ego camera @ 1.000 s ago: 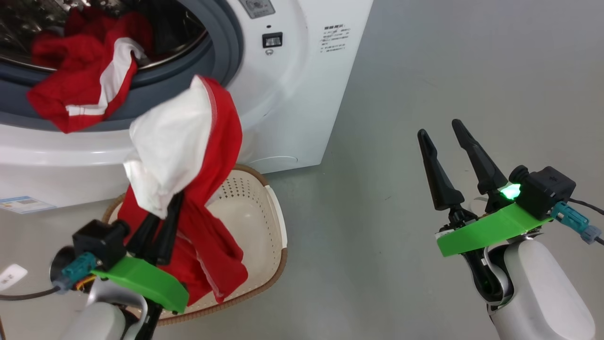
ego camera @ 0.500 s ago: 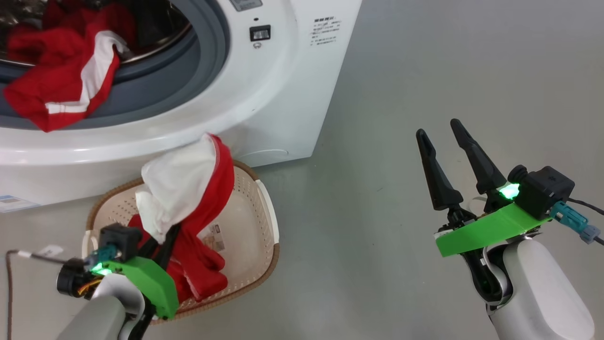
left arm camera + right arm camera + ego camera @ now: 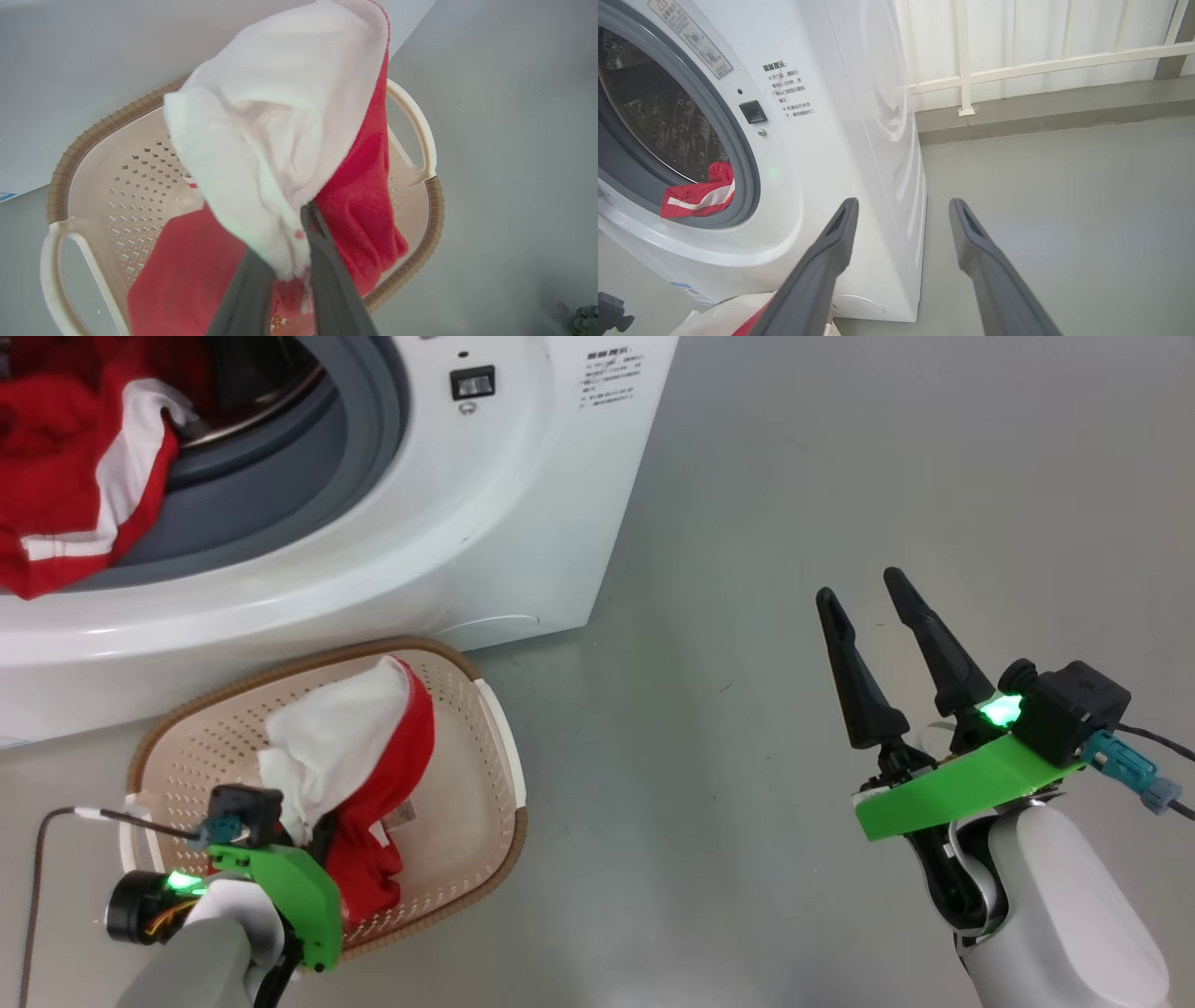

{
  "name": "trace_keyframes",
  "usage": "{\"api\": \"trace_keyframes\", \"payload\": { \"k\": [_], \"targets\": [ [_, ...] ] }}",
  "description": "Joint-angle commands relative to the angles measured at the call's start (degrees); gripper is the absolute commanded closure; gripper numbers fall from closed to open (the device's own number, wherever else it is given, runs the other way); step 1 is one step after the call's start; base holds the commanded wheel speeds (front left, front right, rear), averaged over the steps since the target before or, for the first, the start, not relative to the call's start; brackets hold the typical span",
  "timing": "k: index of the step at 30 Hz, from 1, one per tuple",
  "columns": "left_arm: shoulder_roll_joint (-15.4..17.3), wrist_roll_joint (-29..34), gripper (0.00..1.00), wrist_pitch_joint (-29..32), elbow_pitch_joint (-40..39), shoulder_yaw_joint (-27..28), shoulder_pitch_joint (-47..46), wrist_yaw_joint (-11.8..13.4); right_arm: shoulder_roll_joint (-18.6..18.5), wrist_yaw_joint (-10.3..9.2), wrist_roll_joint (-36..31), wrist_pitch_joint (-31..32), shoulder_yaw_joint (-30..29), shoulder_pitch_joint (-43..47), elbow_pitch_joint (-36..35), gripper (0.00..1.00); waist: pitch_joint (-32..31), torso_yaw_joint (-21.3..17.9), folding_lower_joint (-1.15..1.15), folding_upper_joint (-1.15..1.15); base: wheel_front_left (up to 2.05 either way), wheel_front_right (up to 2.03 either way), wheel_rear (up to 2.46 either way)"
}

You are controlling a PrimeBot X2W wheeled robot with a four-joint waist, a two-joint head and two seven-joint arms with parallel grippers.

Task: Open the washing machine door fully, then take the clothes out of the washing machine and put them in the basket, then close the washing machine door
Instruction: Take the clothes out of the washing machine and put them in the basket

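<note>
Now the left end effector (image 3: 292,252) pinches the clothes (image 3: 280,116) low inside the basket (image 3: 93,134); releasing them comes next. The right end effector (image 3: 861,593) hovers, spread wide.

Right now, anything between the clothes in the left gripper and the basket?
Nothing visible. The left gripper holds the clothes directly over the basket, their lower folds lying inside it.

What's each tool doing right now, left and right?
Left tool: closed on the red and white garment, which hangs into the basket.
Right tool: open, holding nothing.
</note>
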Motion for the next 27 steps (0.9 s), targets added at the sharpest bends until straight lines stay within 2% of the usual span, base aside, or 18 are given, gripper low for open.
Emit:
{"api": "trace_keyframes", "payload": {
  "k": [1,2,7,15,20,27],
  "targets": [
    [1.6,-0.9,0.07,-0.9,0.4,1.2,-1.4,-0.1,0.3,0.09,0.4,-0.3,1.5,-0.9,-1.2,0.00,0.2,-0.2,0.00,0.00,0.00,0.00,0.00],
    [1.3,-1.2,0.00,-1.1,1.3,1.1,-1.6,-0.1,0.3,0.09,0.4,-0.3,1.6,-1.0,-1.1,0.00,0.3,-0.3,0.00,0.00,0.00,0.00,0.00],
    [0.3,-2.8,0.00,-2.2,3.2,-0.3,-2.2,-0.2,0.2,0.09,0.3,-0.3,1.2,-1.1,-1.1,0.00,0.2,-0.2,0.00,0.00,0.00,0.00,0.00],
    [0.9,-5.7,0.00,-4.1,2.1,-1.7,-1.8,-0.2,0.3,0.09,0.2,-0.3,0.9,-0.6,-0.7,0.00,-1.4,1.5,0.00,0.00,0.00,0.00,0.00],
    [2.0,-6.9,0.00,-4.7,-0.3,0.3,-1.2,-0.2,-0.1,0.09,0.4,-0.3,1.3,-0.1,-0.2,0.00,-3.3,3.1,0.00,0.00,0.00,0.00,0.00],
    [4.0,-4.0,0.00,-4.7,-9.5,6.8,2.2,1.0,-0.6,0.09,0.6,-0.3,1.4,0.8,0.3,0.00,-5.9,4.7,0.00,0.00,0.00,0.00,0.00]
  ]
}}
